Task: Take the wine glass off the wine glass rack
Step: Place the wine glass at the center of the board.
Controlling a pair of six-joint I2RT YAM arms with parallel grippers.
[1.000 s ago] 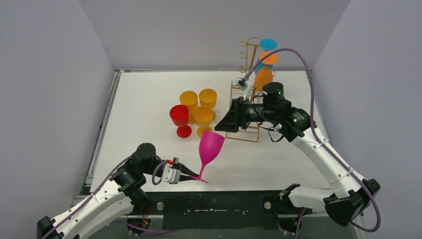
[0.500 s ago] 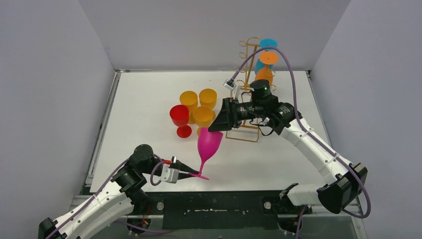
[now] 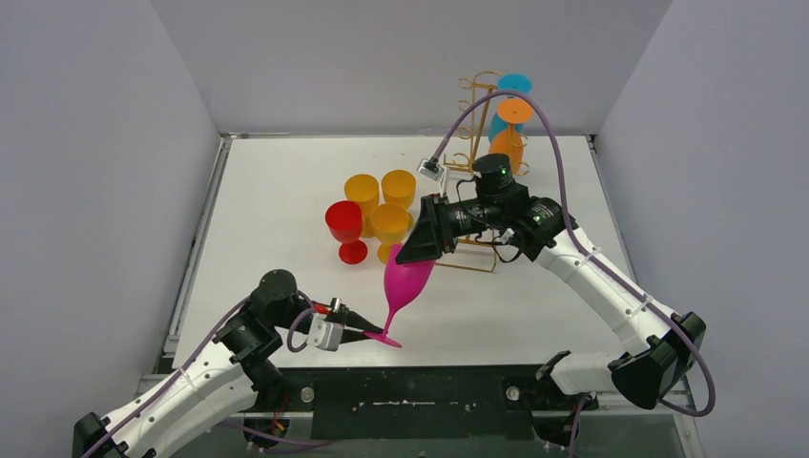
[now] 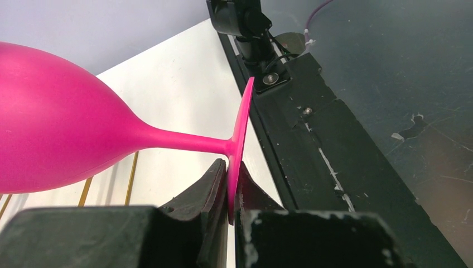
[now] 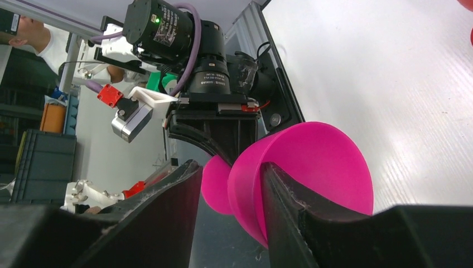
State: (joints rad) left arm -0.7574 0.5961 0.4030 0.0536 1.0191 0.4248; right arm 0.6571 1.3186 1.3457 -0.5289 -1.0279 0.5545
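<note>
A pink wine glass tilts over the table's near middle, off the gold wire rack. My left gripper is shut on the glass's foot; the left wrist view shows the foot's disc pinched edge-on at my gripper. My right gripper is open at the bowl's rim. In the right wrist view one finger sits inside the pink bowl and the other finger stands outside, apart from it. An orange glass and a blue glass hang on the rack.
A red glass and three yellow glasses stand together left of the rack's base. The black front rail runs just below the pink glass's foot. Grey walls close in the table on three sides.
My right arm has moved slightly left at the pink glass, and its open fingers now straddle the bowl's rim. The left gripper has kept its hold on the foot.
</note>
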